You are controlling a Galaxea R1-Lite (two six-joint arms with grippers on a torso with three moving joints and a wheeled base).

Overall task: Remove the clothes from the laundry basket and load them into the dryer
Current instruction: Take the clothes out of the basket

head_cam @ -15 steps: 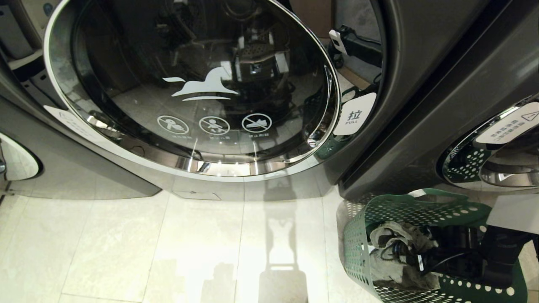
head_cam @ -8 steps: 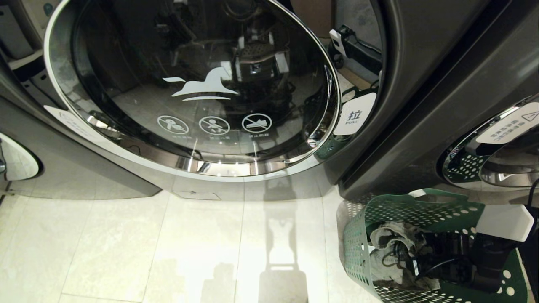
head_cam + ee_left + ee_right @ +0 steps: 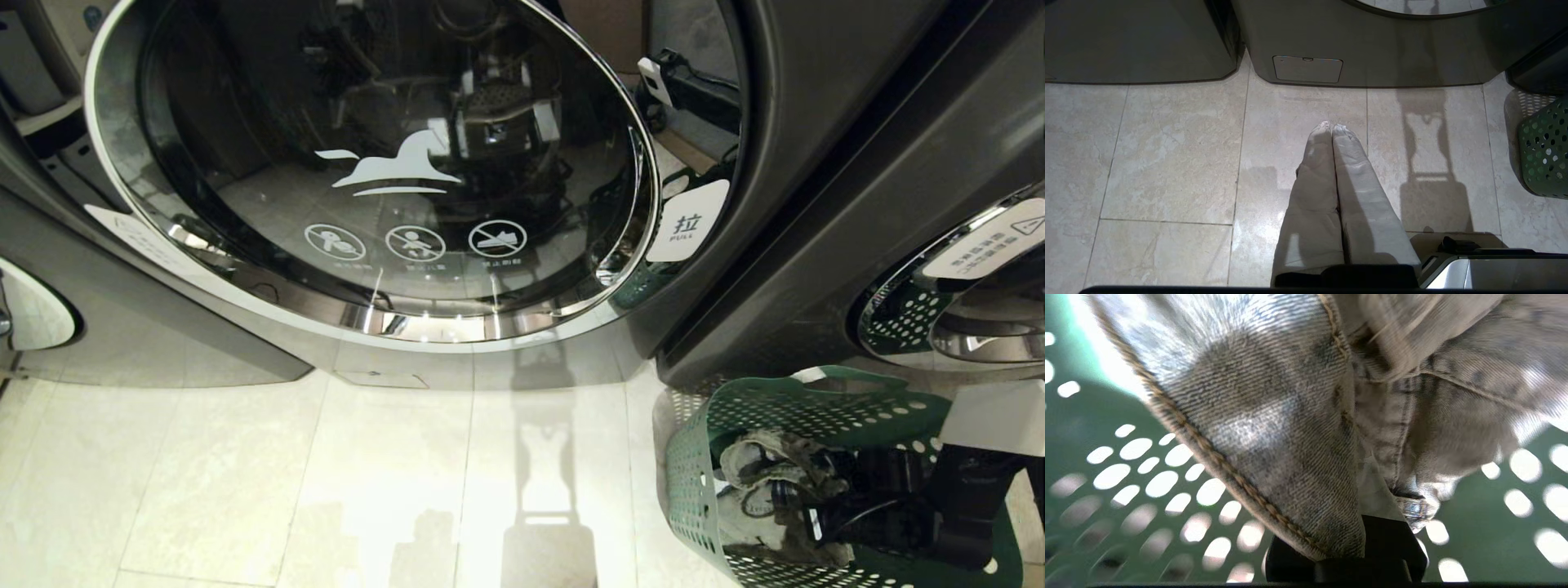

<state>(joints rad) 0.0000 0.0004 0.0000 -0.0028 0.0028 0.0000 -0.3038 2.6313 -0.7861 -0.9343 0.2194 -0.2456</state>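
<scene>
A green perforated laundry basket [image 3: 694, 465] stands on the floor at the lower right and holds crumpled grey denim clothes [image 3: 755, 461]. My right gripper [image 3: 804, 502] reaches down into it, shut on a fold of the denim [image 3: 1274, 416], which covers most of its fingers [image 3: 1376, 490]. The dryer's round glass door [image 3: 384, 163] with a white pull tab [image 3: 688, 222] fills the upper left. My left gripper [image 3: 1332, 127] hangs shut and empty over the floor tiles, left of the basket [image 3: 1545, 151].
A second machine with a chrome-rimmed door [image 3: 963, 318] stands directly behind the basket. Pale floor tiles [image 3: 367, 474] spread in front of the dryer. The basket's green wall [image 3: 1106, 477] closes in round the right gripper.
The right gripper has shut on the denim inside the basket, and the cloth has bunched slightly round it. The arm's white link shifted a little and came back. The left arm has not moved.
</scene>
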